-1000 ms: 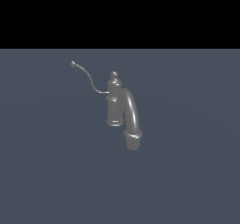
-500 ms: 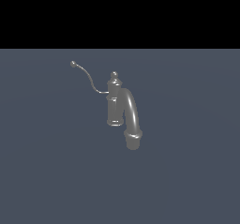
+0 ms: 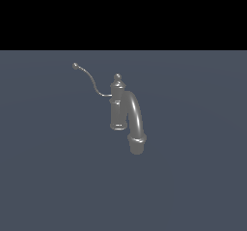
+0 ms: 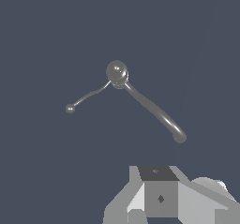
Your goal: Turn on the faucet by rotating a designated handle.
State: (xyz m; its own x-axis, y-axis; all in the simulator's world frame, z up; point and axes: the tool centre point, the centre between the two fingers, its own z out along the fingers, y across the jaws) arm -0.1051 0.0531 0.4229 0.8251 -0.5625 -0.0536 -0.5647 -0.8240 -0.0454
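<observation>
counter (image 3: 48, 177): bare grey | faucet (image 3: 118, 104): upright mid-counter, spout arching off one side | handle (image 3: 89, 80): opposite side, ball tip outermost, untouched | gripper (image 4: 159, 197): well above, jaws' opening not visible, nothing held

Flat slate-blue floor (image 3: 193, 177), grey faucet (image 3: 118, 110) standing upright on it by its flared base

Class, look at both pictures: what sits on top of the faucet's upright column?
A small rounded knob caps the faucet column; from above it shows as a ball. The thin handle joins just beneath it. The column's base is hidden in the wrist view.
</observation>
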